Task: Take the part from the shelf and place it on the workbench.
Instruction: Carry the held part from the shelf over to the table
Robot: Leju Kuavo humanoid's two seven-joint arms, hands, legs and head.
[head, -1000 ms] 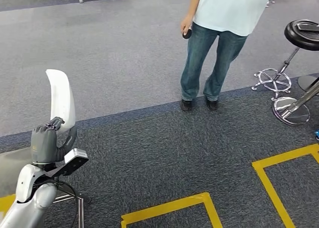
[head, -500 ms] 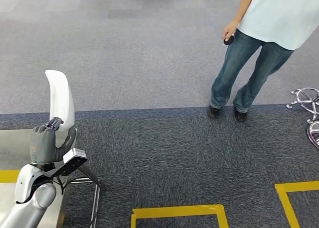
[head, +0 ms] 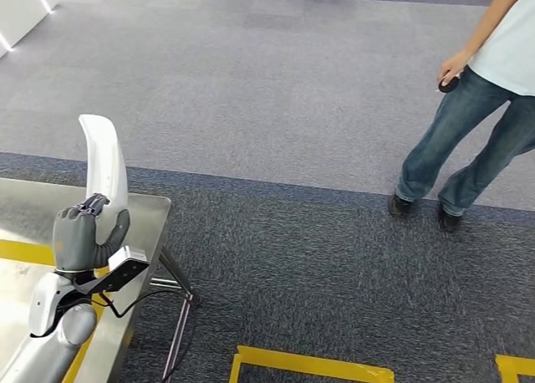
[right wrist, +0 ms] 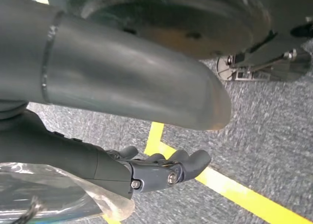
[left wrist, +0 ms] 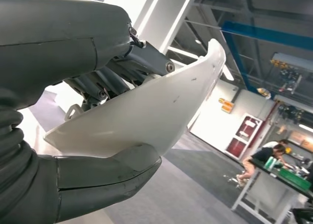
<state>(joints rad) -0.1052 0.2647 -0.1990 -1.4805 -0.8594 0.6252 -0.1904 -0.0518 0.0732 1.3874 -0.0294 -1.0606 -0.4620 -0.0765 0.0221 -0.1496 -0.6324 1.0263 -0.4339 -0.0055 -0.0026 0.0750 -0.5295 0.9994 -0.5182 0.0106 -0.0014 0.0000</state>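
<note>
Left hand (head: 80, 237) grips the white curved part (head: 106, 172) upright above the near corner of the steel workbench (head: 146, 218), which has swung into the head view over the last second as the robot turned; the carry looks nearly over and the set-down comes next. Close up, the left wrist view shows thumb below and fingers (left wrist: 110, 77) above clamping the part (left wrist: 155, 111). Right hand (right wrist: 162, 168) hangs empty over the carpet, fingers loosely extended.

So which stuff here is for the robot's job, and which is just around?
For the job:
- white curved part
- left robot hand holding it
- steel workbench

Just around:
- person standing on the carpet
- yellow floor tape
- right robot hand, hanging with nothing in it
</note>
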